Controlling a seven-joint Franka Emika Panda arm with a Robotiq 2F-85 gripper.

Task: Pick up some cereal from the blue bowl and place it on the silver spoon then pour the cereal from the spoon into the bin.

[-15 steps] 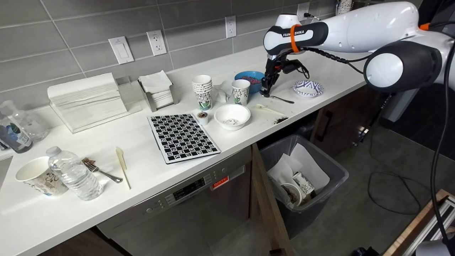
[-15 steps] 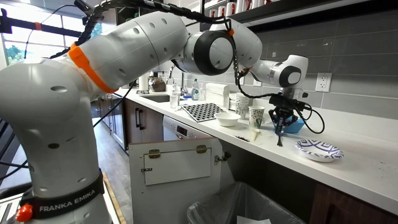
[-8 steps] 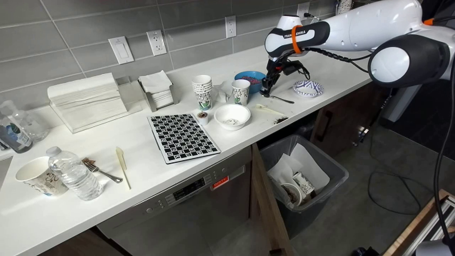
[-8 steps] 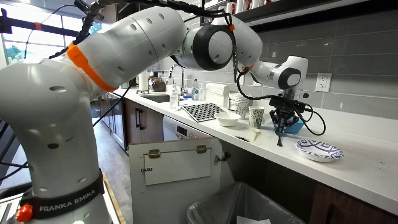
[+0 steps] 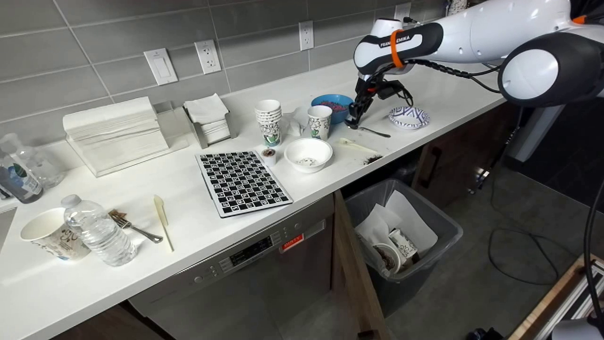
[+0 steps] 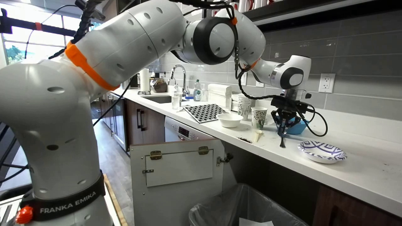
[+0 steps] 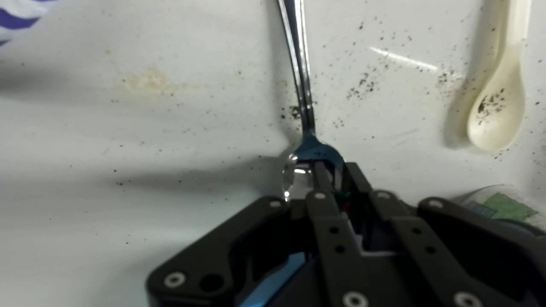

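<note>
Spoon (image 7: 306,102) on counter (image 7: 179,123), head beneath claw (image 7: 340,172).

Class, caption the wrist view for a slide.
Gripper over the bowl end of the silver spoon, speckled cream spoon nearby.

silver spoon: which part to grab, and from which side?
Mid-handle, I'd say, from straight above, with the claw closing across the width. The silver spoon lies on the counter, its handle slim and long, pointing toward the front edge. Avoid the head: wider, rounded, and it should carry the cereal.
</note>
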